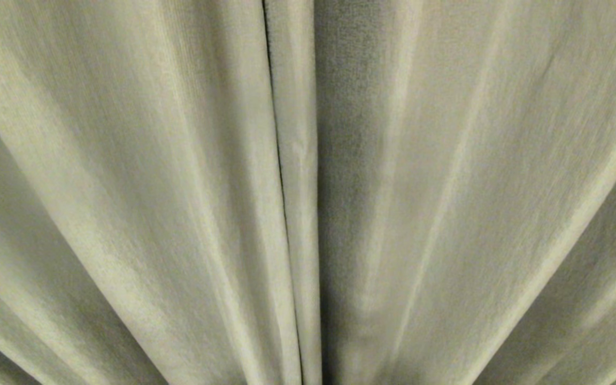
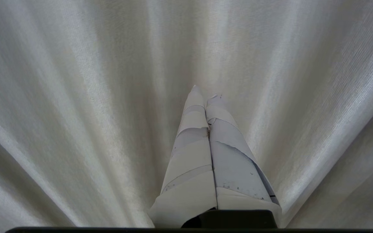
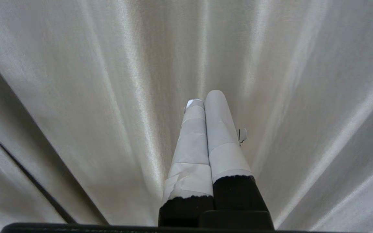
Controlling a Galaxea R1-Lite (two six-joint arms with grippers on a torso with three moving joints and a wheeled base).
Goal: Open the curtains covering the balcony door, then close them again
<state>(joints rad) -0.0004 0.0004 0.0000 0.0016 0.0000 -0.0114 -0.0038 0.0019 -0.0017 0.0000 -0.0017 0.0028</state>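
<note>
Cream pleated curtains point(image 1: 137, 192) fill the head view, drawn together. Their two hemmed edges meet at a thin dark seam point(image 1: 281, 182) near the middle. The balcony door is hidden behind the fabric. Neither arm shows in the head view. My left gripper point(image 2: 206, 94) is shut, its white-taped fingers pressed together with nothing between them, pointing at the curtains point(image 2: 76, 97) close in front. My right gripper point(image 3: 204, 98) is also shut and empty, facing pleated curtain fabric point(image 3: 287, 97). A dark slit between curtain edges point(image 3: 28, 174) runs off to one side of the right gripper.
</note>
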